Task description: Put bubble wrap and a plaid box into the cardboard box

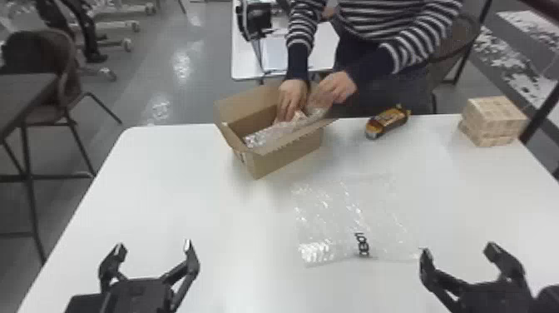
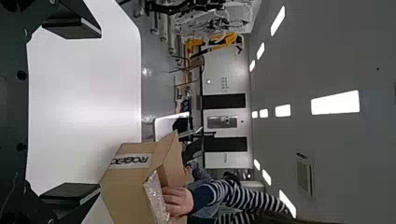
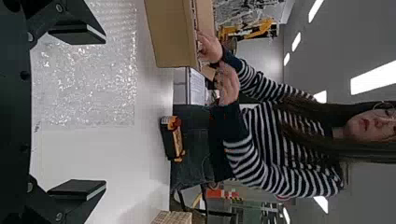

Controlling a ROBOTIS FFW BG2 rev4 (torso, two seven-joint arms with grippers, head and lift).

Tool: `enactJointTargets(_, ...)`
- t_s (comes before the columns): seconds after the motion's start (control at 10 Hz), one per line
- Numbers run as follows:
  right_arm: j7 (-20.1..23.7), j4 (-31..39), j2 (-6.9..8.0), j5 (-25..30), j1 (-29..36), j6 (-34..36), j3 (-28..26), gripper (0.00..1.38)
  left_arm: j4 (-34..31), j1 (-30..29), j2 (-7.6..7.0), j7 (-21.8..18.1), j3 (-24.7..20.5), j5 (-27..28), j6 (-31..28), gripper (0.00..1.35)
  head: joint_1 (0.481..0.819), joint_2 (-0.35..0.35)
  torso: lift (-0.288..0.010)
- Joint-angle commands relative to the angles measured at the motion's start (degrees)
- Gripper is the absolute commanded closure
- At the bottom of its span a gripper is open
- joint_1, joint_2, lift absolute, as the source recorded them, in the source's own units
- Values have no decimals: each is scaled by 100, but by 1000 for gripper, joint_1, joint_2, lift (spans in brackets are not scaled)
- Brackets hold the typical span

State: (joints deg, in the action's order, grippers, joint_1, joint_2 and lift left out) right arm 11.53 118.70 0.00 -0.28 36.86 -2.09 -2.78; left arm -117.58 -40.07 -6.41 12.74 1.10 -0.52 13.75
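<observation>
We see bold dark lettering [image 1: 362, 244] on the flat bubble wrap [image 1: 345, 216], along its side toward the near edge of the desk [image 1: 166, 187]. In the left wrist view, we find dark capitals [image 2: 130, 160] on a pale strip of tape [image 2: 135, 166] on the cardboard box [image 1: 287, 156], which stands by the far edge. We also spot print, too small to make out, on the black-and-orange package [image 1: 387, 121] near that edge.

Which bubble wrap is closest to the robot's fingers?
The flat sheet on the white table. The other piece is at the cardboard box, by the person's hands.
</observation>
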Motion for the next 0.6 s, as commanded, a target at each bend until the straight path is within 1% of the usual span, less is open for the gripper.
enactJointTargets(0.0, 25, -5, 5, 37, -47, -29, 6, 194, 121, 96, 167, 0, -31, 140, 242, 142, 695, 84, -108)
enactJointTargets(0.1, 42, 13, 5, 28, -82, 68, 6, 194, 209, 140, 237, -26, -31, 96, 339, 140, 695, 86, -108)
enactJointTargets(0.2, 42, 83, 5, 134, -82, 191, 15, 191, 192, 140, 228, -70, -31, 43, 233, 134, 695, 86, -108)
enactJointTargets(0.3, 42, 171, 5, 283, -91, 279, 15, 193, 183, 140, 167, -105, -5, -62, 137, 124, 695, 86, -108)
enactJointTargets(0.5, 34, 224, 5, 415, -144, 340, 15, 194, 183, 211, 88, -184, 21, -185, -13, 125, 695, 82, -108)
